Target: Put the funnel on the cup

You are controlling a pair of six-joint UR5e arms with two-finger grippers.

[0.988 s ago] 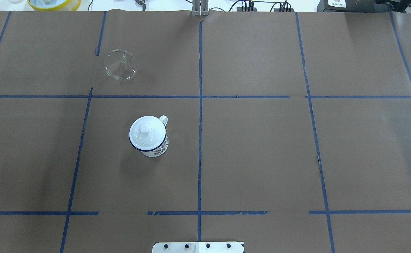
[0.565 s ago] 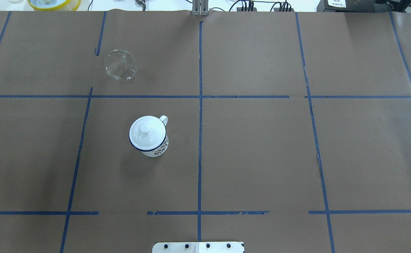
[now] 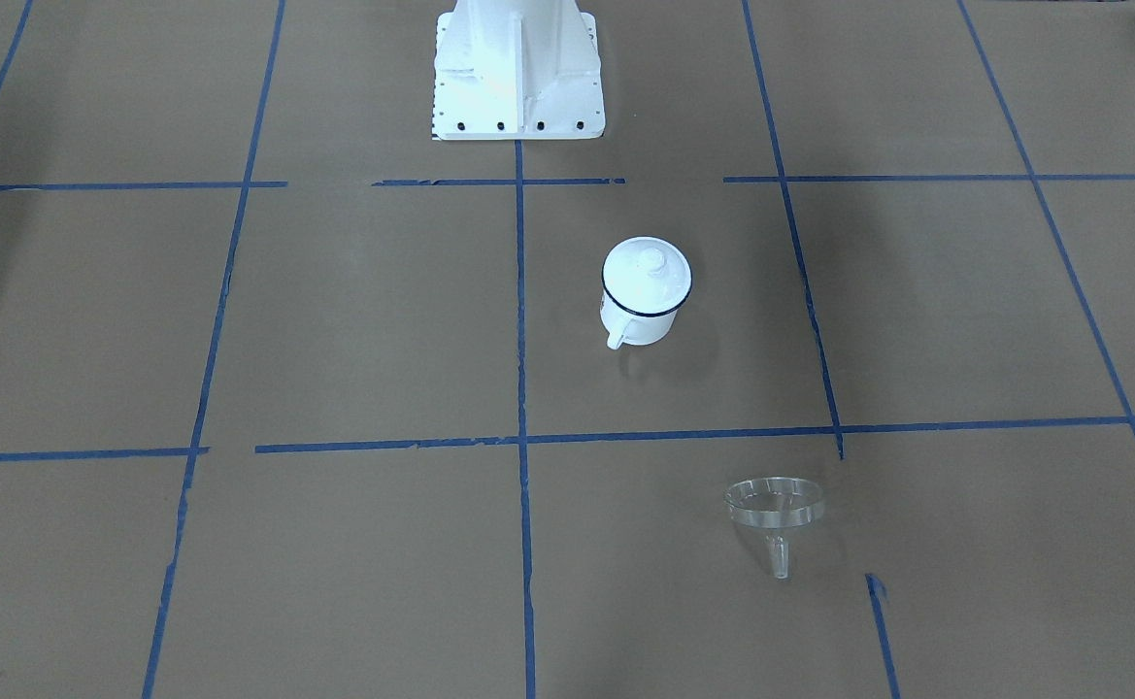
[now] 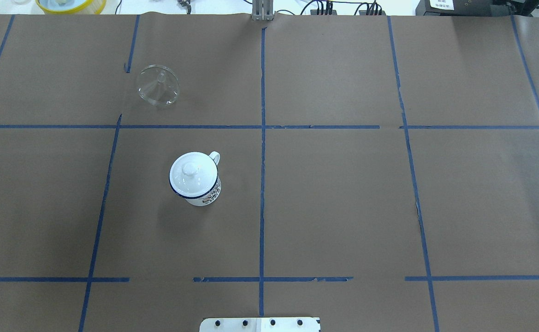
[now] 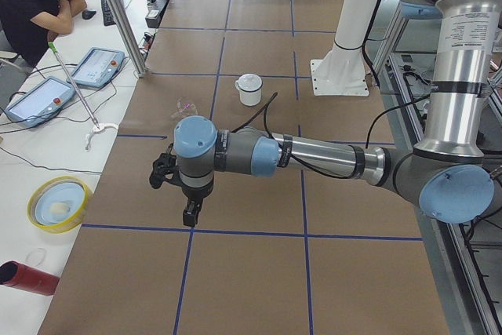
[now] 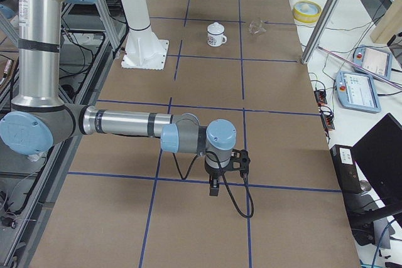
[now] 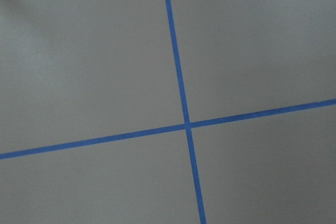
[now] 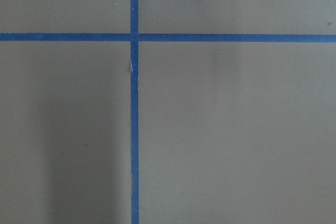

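1. So, furthest left is the left gripper (image 5: 190, 211). It hangs from the near arm in the left side view and points down over the brown-papered table (image 4: 343, 193), well apart from both task things. Only that side view shows it, so I cannot tell how far its jaws are parted, but it holds nothing. Its wrist camera sees paper and a crossing of blue tape (image 7: 186, 125).
2. Next is the funnel (image 4: 157, 85), which lies on the left half of the table, in a far grid square. It rests tilted on its wide rim with the short spout pointing to the far edge. Nothing touches it.
3. Slightly right of it and nearer the robot, one square closer, the cup (image 4: 195, 179) stands upright, left of the centre tape line. Its handle points far and right. A white knobbed lid (image 4: 192, 173) sits on its mouth.
4. At the near edge, in the centre, is the robot's white base plate (image 4: 260, 324).
5. Furthest right is the right gripper (image 6: 214, 186). It hangs from the near arm in the right side view, pointing down just over a tape line. I cannot tell its opening, but it holds nothing.
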